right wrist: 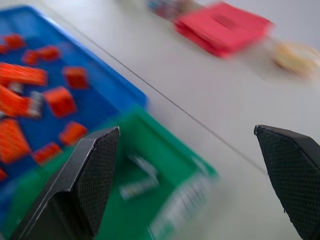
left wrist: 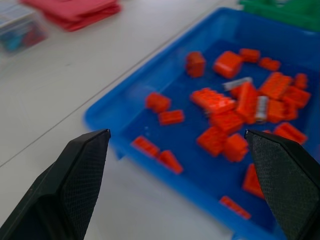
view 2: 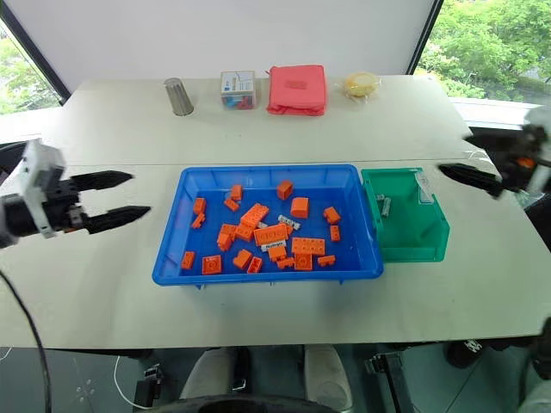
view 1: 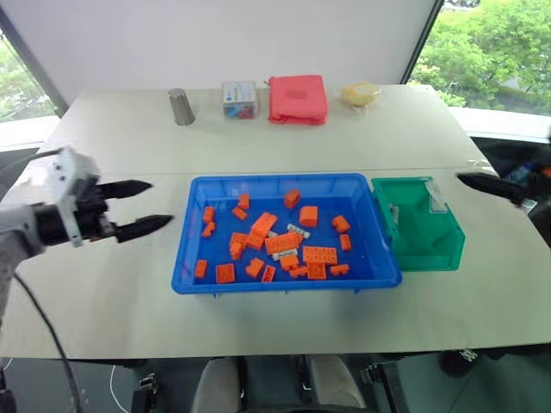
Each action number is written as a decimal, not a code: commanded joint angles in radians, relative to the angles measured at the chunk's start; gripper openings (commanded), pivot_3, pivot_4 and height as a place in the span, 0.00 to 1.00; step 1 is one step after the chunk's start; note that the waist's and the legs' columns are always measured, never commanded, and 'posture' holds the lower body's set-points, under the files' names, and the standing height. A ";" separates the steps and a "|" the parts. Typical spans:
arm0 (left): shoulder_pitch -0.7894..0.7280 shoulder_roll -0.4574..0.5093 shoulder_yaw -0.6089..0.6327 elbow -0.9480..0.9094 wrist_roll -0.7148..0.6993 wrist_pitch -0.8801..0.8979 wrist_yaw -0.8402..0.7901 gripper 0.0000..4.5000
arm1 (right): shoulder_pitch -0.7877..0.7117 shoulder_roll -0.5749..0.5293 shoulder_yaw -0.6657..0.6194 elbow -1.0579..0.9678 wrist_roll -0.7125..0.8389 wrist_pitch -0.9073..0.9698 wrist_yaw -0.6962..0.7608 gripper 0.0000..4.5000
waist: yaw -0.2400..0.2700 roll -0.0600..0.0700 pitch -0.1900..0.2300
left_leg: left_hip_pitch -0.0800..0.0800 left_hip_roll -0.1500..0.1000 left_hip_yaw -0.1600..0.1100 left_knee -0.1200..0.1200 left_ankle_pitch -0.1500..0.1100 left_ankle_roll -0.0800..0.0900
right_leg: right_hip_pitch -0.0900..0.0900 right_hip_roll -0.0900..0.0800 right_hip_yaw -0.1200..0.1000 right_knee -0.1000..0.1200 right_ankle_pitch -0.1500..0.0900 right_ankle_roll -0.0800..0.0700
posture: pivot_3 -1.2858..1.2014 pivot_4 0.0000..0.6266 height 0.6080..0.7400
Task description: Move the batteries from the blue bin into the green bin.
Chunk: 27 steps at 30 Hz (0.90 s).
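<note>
Behind blue bin (view 1: pixel 284 280): metal cup (view 1: pixel 181 107), card box (view 1: pixel 239 99), red cloth (view 1: pixel 298 99).

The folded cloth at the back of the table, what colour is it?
The folded cloth is pinkish red, clearest in the right eye view.

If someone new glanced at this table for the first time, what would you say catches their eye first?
The bright blue bin at the table's centre stands out first, strewn with orange bricks and a few silvery batteries among them. Right beside it on the robot's right sits the smaller green bin, already holding two batteries. Both tools hang open beyond the outer sides of the bins, the left tool and the right tool, neither holding anything.
</note>
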 commanded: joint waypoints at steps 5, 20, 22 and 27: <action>-0.131 -0.009 -0.163 -0.069 -0.019 0.011 -0.085 1.00 | -0.201 0.224 0.305 -0.189 -0.087 0.090 0.023 0.98 | 0.008 0.000 0.000 | -0.005 0.000 0.000 0.000 0.000 0.000 | -0.005 0.001 -0.001 0.001 0.001 0.002 | 0.52 0.24 1.00; -0.132 -0.011 -0.196 -0.089 -0.013 0.012 -0.102 1.00 | -0.462 0.600 0.619 0.295 -0.354 -0.290 0.172 0.98 | 0.011 0.001 0.002 | -0.019 -0.001 -0.002 0.014 0.001 -0.001 | -0.013 0.000 -0.003 0.010 0.001 0.002 | 0.52 0.24 1.00; -0.117 -0.008 -0.188 -0.100 -0.016 0.012 -0.099 1.00 | -0.479 0.634 0.623 0.344 -0.372 -0.340 0.181 0.98 | 0.006 0.001 0.002 | -0.019 -0.001 -0.002 0.015 0.001 -0.001 | -0.013 -0.001 -0.003 0.011 0.001 0.002 | 0.52 0.24 1.00; -0.088 -0.009 -0.170 -0.136 -0.028 0.023 -0.077 1.00 | -0.534 0.708 0.637 0.509 -0.438 -0.504 0.204 0.98 | -0.007 0.001 0.002 | -0.017 -0.001 -0.002 0.015 0.001 -0.001 | -0.013 0.001 -0.003 0.014 0.003 0.005 | 0.52 0.24 1.00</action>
